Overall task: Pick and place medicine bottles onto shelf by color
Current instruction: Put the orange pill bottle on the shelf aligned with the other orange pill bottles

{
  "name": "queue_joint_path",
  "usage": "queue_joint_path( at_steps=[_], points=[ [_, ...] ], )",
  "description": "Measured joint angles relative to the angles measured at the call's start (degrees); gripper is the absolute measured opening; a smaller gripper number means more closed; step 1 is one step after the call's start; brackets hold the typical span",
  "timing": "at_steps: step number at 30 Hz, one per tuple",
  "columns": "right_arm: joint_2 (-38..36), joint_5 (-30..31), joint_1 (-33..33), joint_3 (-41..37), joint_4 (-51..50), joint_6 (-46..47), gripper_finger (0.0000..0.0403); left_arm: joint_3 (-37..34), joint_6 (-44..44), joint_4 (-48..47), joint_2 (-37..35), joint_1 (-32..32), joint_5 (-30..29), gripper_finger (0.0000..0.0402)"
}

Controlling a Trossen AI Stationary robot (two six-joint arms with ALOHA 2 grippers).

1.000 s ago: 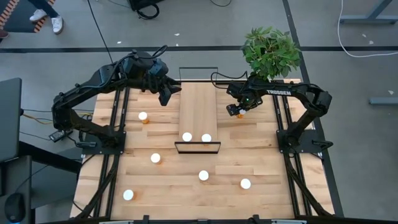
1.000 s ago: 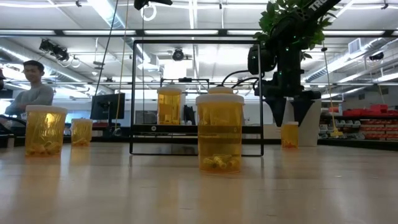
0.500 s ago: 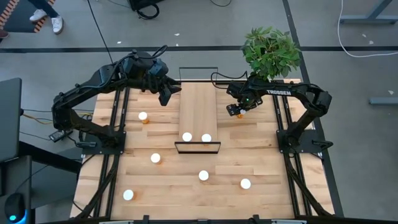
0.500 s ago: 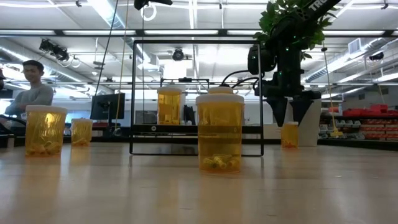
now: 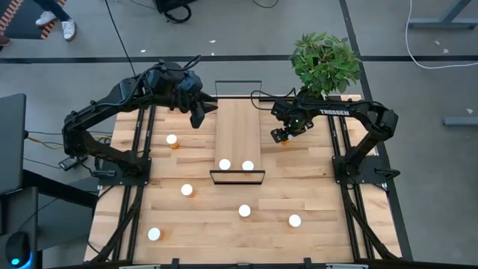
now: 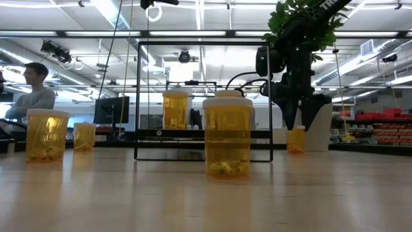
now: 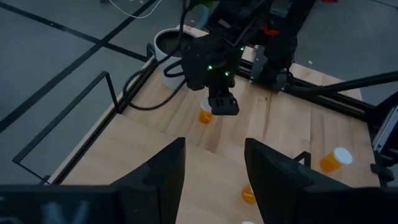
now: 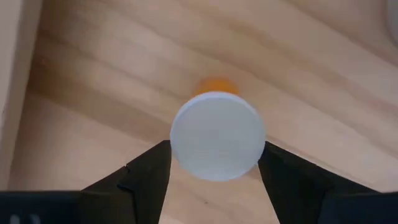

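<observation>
An orange medicine bottle [image 8: 215, 84] with a white cap [image 8: 216, 134] stands upright on the table, just right of the shelf [image 5: 237, 131]. My right gripper [image 8: 214, 155] points down over it, open, one finger on each side of the cap; the low view shows the fingertips [image 6: 300, 125] at cap height. My left gripper [image 7: 214, 168] hangs open and holds nothing above the shelf's far left corner [image 5: 198, 116]. Two white-capped bottles [image 5: 224, 164] [image 5: 247, 165] stand at the shelf's near end. My right gripper has its two fingers [image 8: 149, 171] close against opposite sides of the bottle's cap rim [image 8: 177, 146], coming from above. I cannot tell whether they touch it. The bottle stands upright with its base on the table.
More white-capped bottles stand on the table: one left of the shelf [image 5: 172, 140] and several nearer the front [image 5: 187, 190] [image 5: 244, 211] [image 5: 294, 220] [image 5: 154, 234]. A potted plant [image 5: 325, 60] stands at the far right corner. A person [image 6: 35, 96] sits beyond the table.
My right gripper's fingers have drawn closer together around the bottle by the shelf, while the hand has stayed over it.
</observation>
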Motion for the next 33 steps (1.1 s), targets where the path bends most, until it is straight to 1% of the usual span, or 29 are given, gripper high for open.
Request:
queue_joint_path(
  at_steps=[4, 7, 11, 16, 18, 23, 27, 33],
  points=[
    [0.0, 0.0, 2.57, 0.17, -0.27, 1.1, 0.0237, 0.0, 0.1, 0.0, 0.0, -0.01, 0.0, 0.0172],
    [-0.02, 0.02, 4.92, 2.21, -1.31, 0.56, 0.0234, 0.0, 0.1, 0.0, 0.0, -0.01, 0.0, 0.0172],
    [-0.02, 3.12, 7.26, 6.79, -3.11, 0.44, 0.0232, 0.0, 0.12, 0.02, 0.0, -0.01, 0.0, 0.0172],
    [-0.08, 4.1, 7.97, 12.72, -5.43, -0.54, 0.0232, 0.0, 1.17, 0.02, 0.0, -0.01, 0.0, 0.0172],
    [-0.11, 5.51, 7.97, 14.35, -6.77, -1.62, 0.0232, 0.0, 1.15, 0.02, 0.0, -0.01, 0.0, 0.0172],
    [-0.09, 7.39, 7.34, 14.91, -9.42, -5.56, 0.0233, 0.0, 1.09, 0.02, 0.0, -0.01, 0.0, 0.0172],
    [-0.09, 7.5, 7.03, 13.95, -10.95, -8.69, 0.0251, 0.0, 0.97, 0.02, 0.0, -0.08, 0.0, 0.0172],
    [-0.09, 7.72, 6.78, 11.16, -9.96, -11.11, 0.0304, 0.0, 0.95, 0.02, 0.0, -0.08, 0.0, 0.0172]
  ],
)
